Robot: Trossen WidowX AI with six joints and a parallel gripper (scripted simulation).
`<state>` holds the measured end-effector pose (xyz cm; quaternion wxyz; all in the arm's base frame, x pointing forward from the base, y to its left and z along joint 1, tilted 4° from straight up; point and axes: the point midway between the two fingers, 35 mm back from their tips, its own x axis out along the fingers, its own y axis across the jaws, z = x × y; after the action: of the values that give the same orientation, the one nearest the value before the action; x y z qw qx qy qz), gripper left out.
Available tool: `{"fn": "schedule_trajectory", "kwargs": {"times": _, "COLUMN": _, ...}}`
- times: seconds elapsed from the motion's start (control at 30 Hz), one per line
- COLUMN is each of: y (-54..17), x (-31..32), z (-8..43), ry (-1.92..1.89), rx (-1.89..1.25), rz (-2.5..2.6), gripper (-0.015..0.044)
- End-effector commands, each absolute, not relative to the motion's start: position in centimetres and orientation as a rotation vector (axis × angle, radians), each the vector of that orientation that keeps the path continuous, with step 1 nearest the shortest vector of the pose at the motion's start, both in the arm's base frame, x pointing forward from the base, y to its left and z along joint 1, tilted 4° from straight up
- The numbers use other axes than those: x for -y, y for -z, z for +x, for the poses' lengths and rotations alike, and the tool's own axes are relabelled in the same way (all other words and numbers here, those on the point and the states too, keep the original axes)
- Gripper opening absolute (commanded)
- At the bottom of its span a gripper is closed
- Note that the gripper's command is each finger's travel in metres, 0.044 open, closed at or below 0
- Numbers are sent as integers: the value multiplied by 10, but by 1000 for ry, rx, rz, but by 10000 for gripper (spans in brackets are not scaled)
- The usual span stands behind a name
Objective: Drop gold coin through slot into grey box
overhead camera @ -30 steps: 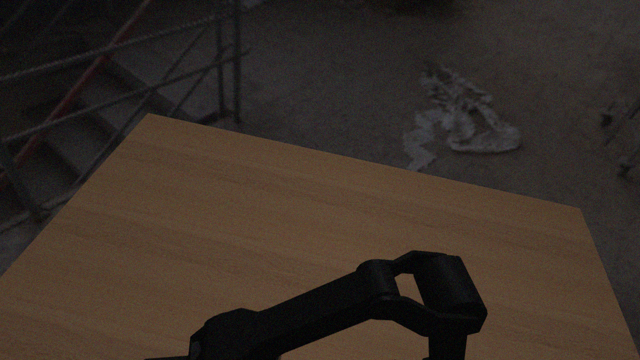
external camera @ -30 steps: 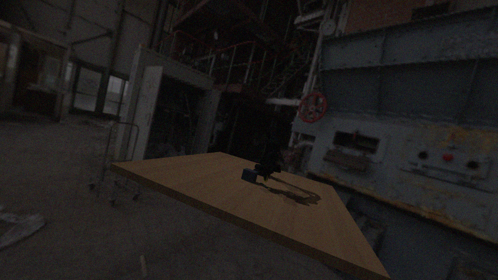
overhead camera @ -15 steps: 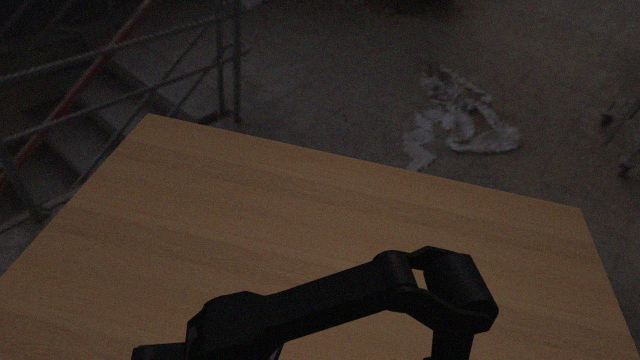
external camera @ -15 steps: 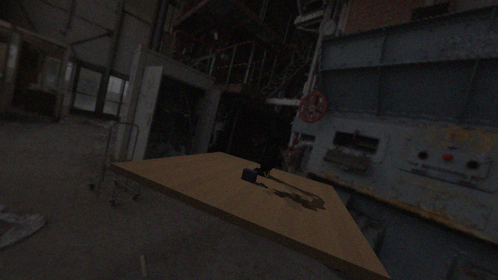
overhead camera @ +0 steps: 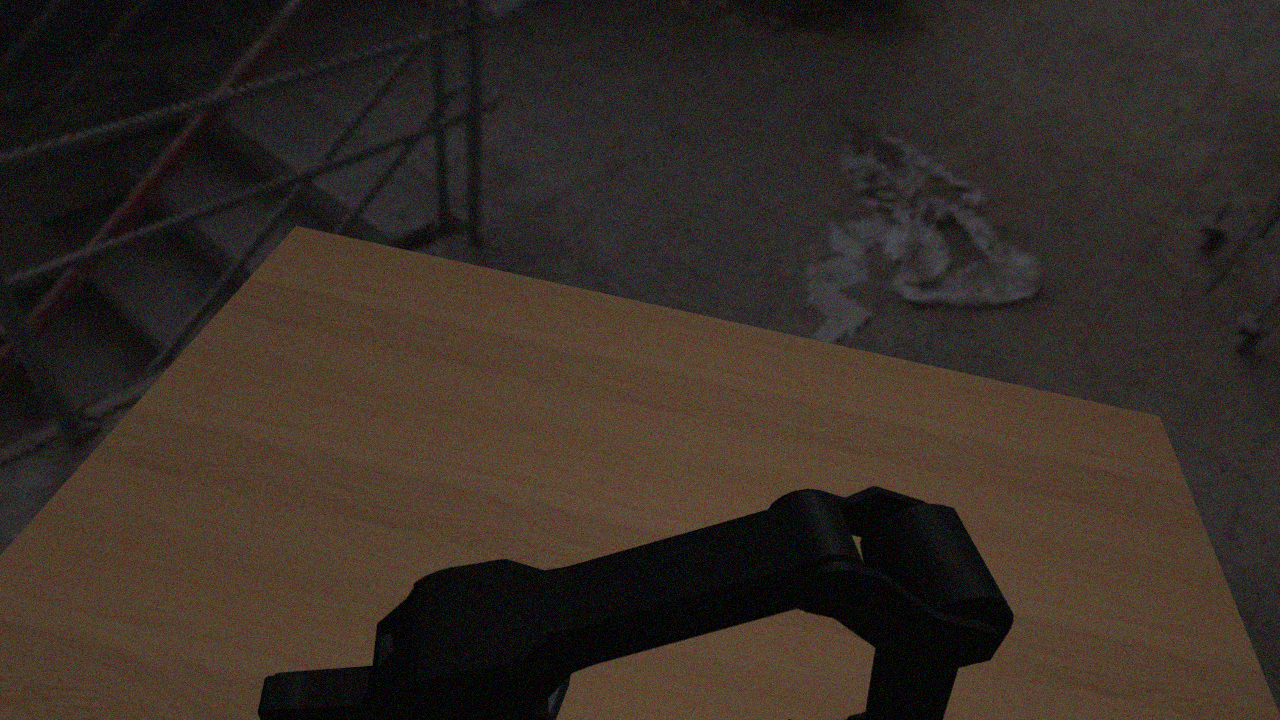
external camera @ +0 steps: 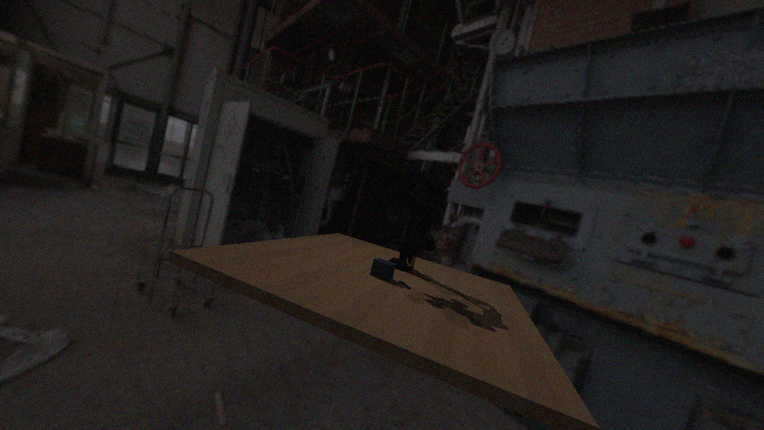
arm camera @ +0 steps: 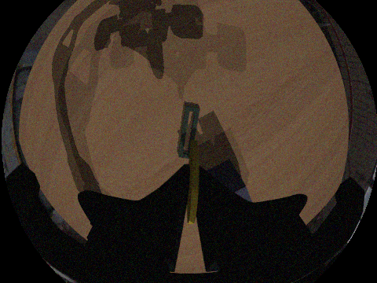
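My gripper (arm camera: 191,169) (external camera: 409,263) is shut on the gold coin (arm camera: 194,198) (external camera: 410,261), which stands edge-on between the fingertips. The coin is held above the table, clear of the holder. The dark-green holder (arm camera: 182,135) (external camera: 404,285) lies empty on the table, beyond the fingertips in the wrist view, its long groove showing. The closed box (external camera: 382,269) (arm camera: 228,174) looks dark blue-grey. It stands left of the gripper in the exterior view and is partly hidden by the right finger in the wrist view. Its slot cannot be made out. The gripper is not visible in the top view.
The wooden table (overhead camera: 537,402) (external camera: 299,278) (arm camera: 275,98) carries everything. The black arm (overhead camera: 671,582) crosses the lower part of the top view. Its shadows fall on the table near the holder and beyond it. The scene is dim.
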<state>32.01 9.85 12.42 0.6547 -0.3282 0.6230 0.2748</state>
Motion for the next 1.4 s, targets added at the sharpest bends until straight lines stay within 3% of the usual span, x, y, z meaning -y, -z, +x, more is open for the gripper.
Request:
{"fn": "schedule_trajectory", "kwargs": {"times": 0.0, "y": -127, "x": -99, "z": 319, "ry": -716, "rx": -1380, "rz": -840, "gripper": 0}}
{"fn": "schedule_trajectory", "kwargs": {"times": 0.47, "y": -128, "x": -100, "z": 315, "ry": -1050, "rx": -1234, "rz": -1191, "gripper": 0}}
{"fn": "schedule_trajectory", "kwargs": {"times": 1.37, "y": -131, "x": -46, "z": 320, "ry": -1052, "rx": -1235, "rz": -1199, "gripper": 0}}
